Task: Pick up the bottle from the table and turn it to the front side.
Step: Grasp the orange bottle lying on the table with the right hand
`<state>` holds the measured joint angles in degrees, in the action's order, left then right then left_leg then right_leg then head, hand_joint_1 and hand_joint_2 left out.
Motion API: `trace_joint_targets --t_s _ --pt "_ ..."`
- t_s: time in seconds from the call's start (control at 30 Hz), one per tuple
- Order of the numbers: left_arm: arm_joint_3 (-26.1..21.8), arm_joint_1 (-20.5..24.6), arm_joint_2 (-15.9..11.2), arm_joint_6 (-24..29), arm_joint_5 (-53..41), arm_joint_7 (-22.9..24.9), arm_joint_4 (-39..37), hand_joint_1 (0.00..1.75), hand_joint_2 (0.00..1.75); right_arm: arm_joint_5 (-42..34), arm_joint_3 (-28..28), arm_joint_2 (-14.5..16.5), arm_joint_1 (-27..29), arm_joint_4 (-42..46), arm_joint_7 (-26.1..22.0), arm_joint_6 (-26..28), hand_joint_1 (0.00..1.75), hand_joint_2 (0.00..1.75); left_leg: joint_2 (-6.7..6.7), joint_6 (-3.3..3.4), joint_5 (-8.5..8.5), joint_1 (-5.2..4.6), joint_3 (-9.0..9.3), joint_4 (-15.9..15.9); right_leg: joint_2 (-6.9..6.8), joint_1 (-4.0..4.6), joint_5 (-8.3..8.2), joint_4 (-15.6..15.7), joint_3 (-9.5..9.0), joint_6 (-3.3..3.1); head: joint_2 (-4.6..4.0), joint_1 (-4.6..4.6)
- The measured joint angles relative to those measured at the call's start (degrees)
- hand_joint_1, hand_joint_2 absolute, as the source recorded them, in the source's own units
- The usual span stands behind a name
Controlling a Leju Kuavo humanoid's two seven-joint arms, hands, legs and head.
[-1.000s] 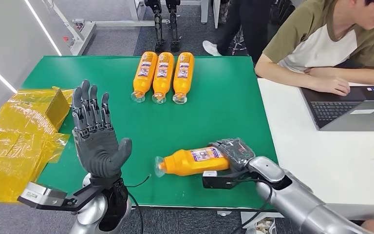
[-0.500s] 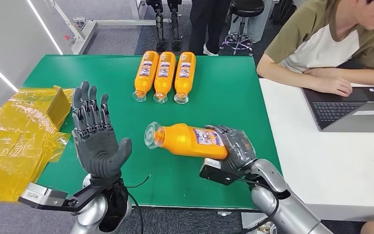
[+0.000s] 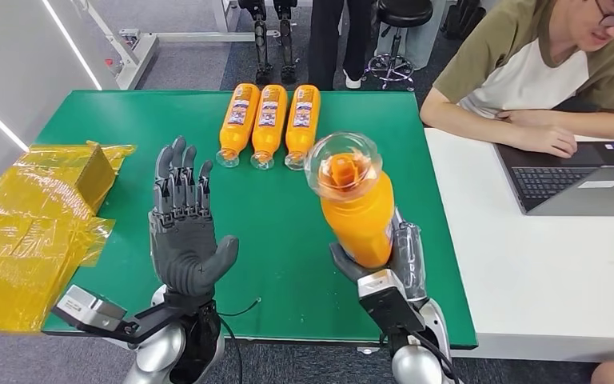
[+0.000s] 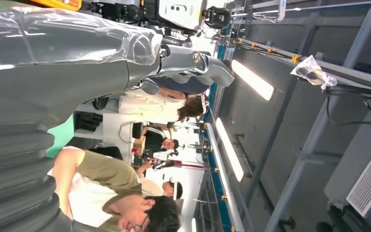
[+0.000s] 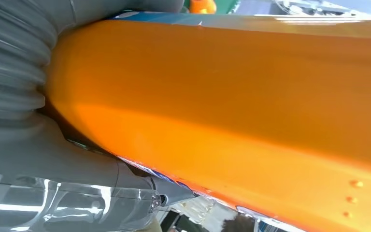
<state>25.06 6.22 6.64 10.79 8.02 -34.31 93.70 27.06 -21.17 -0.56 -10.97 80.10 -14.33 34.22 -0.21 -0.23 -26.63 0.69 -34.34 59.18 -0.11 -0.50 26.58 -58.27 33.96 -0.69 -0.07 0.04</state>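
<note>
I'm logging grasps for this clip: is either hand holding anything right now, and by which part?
The right hand grips the orange bottle around its lower body, cap end raised toward the camera. The left hand holds nothing, its fingers spread.

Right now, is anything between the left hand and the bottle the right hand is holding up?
Nothing visible. The left hand is raised with fingers apart, and only bare green table shows between it and the bottle.

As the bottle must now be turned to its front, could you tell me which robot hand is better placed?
Probably the right robot hand: it already grips the bottle upright above the table. The left robot hand is raised, open and apart from it.
</note>
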Motion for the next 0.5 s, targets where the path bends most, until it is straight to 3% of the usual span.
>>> trace_joint_targets --t_s 0.3,0.5 --pt "2.0 1.0 -0.4 -8.0 -0.7 4.5 -3.0 0.00 1.75 0.4 1.0 2.3 3.5 3.6 -1.5 -0.2 1.75 1.75 -0.01 0.00 0.00 -0.01 0.00 0.0 0.00 -0.02 -0.01 0.0 0.01 0.01 0.00 0.00" --pt "3.3 2.9 -0.4 -13.4 0.7 6.5 -6.4 0.00 1.75 4.6 0.3 2.9 5.9 6.8 -0.5 -3.2 1.75 1.75 -0.01 0.00 -0.01 -0.01 -0.01 0.0 0.00 -0.01 0.00 0.0 0.03 0.00 0.00 0.00"
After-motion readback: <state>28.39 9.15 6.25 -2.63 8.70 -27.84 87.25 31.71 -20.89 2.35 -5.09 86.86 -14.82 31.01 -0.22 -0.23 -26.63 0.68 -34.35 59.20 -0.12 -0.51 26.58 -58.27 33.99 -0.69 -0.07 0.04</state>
